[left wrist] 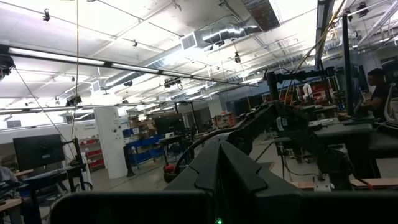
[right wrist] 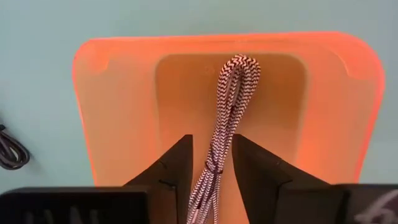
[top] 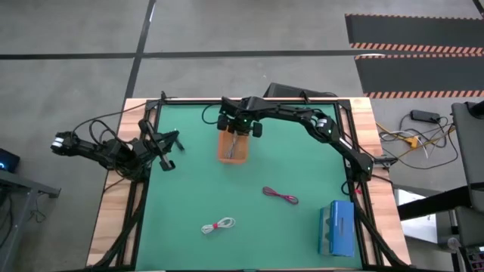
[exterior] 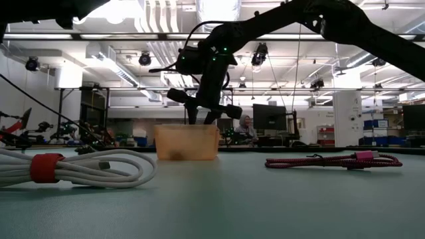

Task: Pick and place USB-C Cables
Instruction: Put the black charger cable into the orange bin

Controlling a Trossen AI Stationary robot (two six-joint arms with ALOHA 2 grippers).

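My right gripper [top: 238, 136] [exterior: 202, 119] [right wrist: 214, 162] hangs over the orange bin [top: 233, 146] [exterior: 186, 141] [right wrist: 124, 93], fingers pointing down into it, opening over the grey braided cable [right wrist: 231, 99]. The black cable [top: 208, 115] [right wrist: 9, 149] lies on the mat just beside the bin. On the mat's near half lie the dark red cable [top: 280, 196] [exterior: 332, 160] and the white cable [top: 218, 225] [exterior: 73, 169], the latter bundled with a red strap. My left gripper [top: 172, 149] [left wrist: 217, 168] waits shut at the table's left edge, touching nothing. My right gripper opens its two fingers over the grey cable bundle, at a banded stretch [right wrist: 212, 167] back from its looped end. The fingers come from above, pointing down. The bundle lies below them, its looped end [right wrist: 239, 65] down inside the bin near the floor.
A blue box [top: 337, 228] lies at the mat's near right corner. Black frame rails border the green mat [top: 189, 189]. Loose wires and a power brick [top: 423, 117] lie on the floor right of the table. Open mat stretches between the bin and the near cables.
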